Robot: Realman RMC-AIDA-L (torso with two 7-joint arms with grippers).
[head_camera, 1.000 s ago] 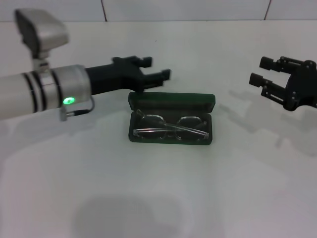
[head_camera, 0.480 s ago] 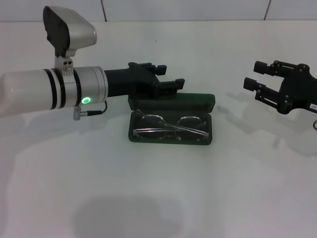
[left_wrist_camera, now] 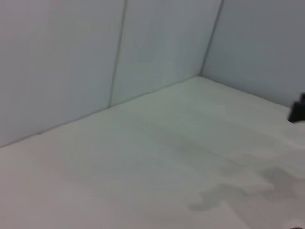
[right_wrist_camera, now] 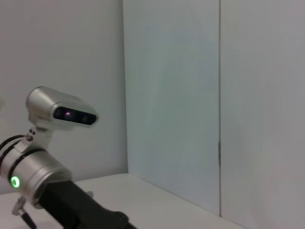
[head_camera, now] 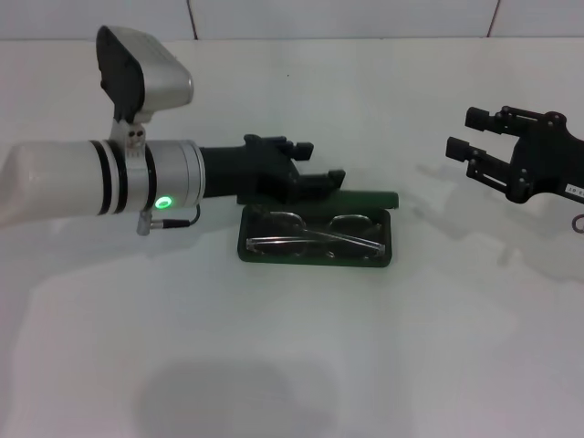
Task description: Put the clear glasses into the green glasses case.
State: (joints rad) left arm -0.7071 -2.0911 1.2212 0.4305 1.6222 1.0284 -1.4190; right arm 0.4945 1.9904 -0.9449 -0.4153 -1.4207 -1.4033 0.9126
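Observation:
The green glasses case [head_camera: 315, 257] lies in the middle of the table in the head view, with the clear glasses [head_camera: 315, 234] folded inside its black base. Its lid [head_camera: 370, 195] shows only as a thin dark green band along the far edge. My left gripper [head_camera: 319, 166] is open and reaches in from the left, its lower finger [head_camera: 327, 180] right at the lid, well past its left end. My right gripper [head_camera: 465, 133] hangs open above the table, well to the right of the case. Neither wrist view shows the case or the glasses.
The white table [head_camera: 292, 365] runs back to a panelled wall [head_camera: 347, 16]. The right wrist view shows my left arm [right_wrist_camera: 33, 179] with its wrist camera before that wall. The left wrist view shows only bare table [left_wrist_camera: 152, 162] and wall.
My left gripper has moved right, up to the case's lid. The lid's visible face has narrowed from a broad panel to a thin band. The right gripper has shifted slightly left.

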